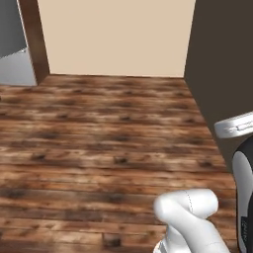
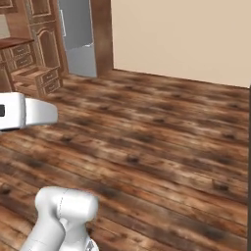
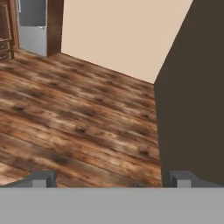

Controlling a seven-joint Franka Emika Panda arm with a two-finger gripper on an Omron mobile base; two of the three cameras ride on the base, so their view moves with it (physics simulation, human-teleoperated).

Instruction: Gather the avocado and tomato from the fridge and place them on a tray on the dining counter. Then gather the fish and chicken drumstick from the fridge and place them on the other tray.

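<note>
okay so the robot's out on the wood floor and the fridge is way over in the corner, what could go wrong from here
1. The fridge stands far off across the wood floor, beside the wooden cabinets; a poorly aimed approach could leave the base too close to them.
2. A dark wall rises close on the arm's right; turning or swinging could brush it.
3. The gripper is open and empty, so nothing is gathered yet.

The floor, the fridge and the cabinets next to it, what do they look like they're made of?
Floor: wood planks, mottled reddish-brown with dark knots and a slight sheen; could be laminate. Fridge: plain flat grey panels, probably brushed or painted metal. Cabinets: brown wood with raised, carved panel fronts and drawers.
</note>
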